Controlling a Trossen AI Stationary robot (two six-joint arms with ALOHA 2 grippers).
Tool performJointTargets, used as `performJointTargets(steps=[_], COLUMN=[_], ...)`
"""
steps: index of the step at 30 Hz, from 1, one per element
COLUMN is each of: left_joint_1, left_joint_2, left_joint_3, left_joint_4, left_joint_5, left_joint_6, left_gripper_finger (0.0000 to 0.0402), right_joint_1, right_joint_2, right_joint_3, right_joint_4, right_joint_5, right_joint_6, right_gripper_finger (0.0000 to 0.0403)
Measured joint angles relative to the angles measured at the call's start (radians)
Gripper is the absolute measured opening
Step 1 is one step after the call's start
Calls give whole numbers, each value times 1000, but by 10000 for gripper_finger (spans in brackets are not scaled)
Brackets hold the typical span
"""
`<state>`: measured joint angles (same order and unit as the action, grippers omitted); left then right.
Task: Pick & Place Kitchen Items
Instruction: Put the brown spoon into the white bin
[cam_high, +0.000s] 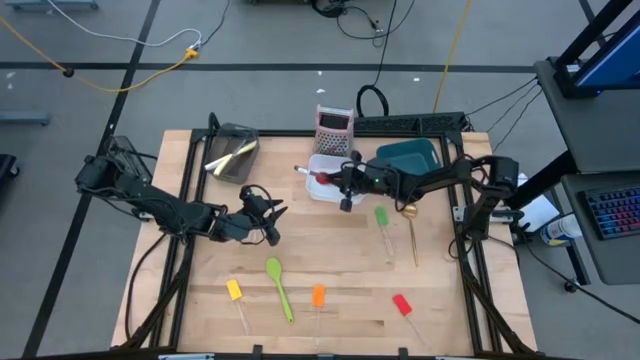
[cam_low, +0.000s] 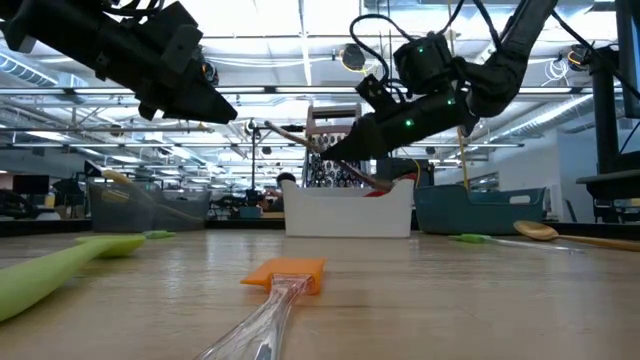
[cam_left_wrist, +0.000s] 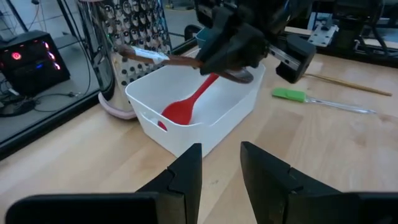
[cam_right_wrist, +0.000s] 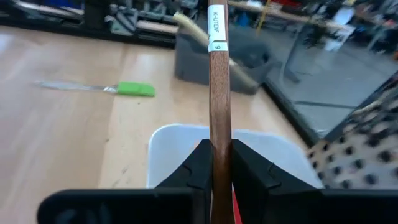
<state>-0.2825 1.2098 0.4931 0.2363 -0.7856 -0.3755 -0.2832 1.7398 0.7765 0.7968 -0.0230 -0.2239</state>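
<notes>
My right gripper (cam_high: 346, 184) is shut on a wooden spoon (cam_right_wrist: 219, 81) above the white bin (cam_high: 322, 190), which holds a red spoon (cam_left_wrist: 186, 107). My left gripper (cam_left_wrist: 221, 168) is open and empty, above the table left of the white bin, pointing at it. On the table lie a green spoon (cam_high: 278, 284), a yellow spatula (cam_high: 235, 292), an orange spatula (cam_high: 318, 297), a red spatula (cam_high: 402, 305), a green spatula (cam_high: 382, 218) and a gold spoon (cam_high: 411, 225). A cream-handled knife (cam_high: 230, 156) lies in the dark mesh bin (cam_high: 240, 135). My right gripper pinches the wooden spoon's handle (cam_right_wrist: 219, 134) between its two fingers, near the bowl end (cam_left_wrist: 241, 76). The fingers come from the table's right and lie roughly along the handle. The spoon is lifted clear over the white bin, tilted, its labelled free end (cam_left_wrist: 140, 53) toward the table's left.
A pink-and-silver box grater (cam_high: 333, 124) stands behind the white bin. A teal bin (cam_high: 410, 156) sits at the far right. Bare wood lies between the two grippers and the row of utensils near the front edge.
</notes>
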Motion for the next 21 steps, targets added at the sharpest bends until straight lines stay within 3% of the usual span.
performJointTargets(steps=[21], left_joint_1=[0], left_joint_2=[0], left_joint_3=[0], left_joint_4=[-2], left_joint_5=[1], left_joint_6=[6], left_gripper_finger=[115], right_joint_1=[-44], right_joint_2=[46], right_joint_3=[0], right_joint_4=[-62], right_joint_5=[-3], right_joint_6=[28], right_gripper_finger=[54])
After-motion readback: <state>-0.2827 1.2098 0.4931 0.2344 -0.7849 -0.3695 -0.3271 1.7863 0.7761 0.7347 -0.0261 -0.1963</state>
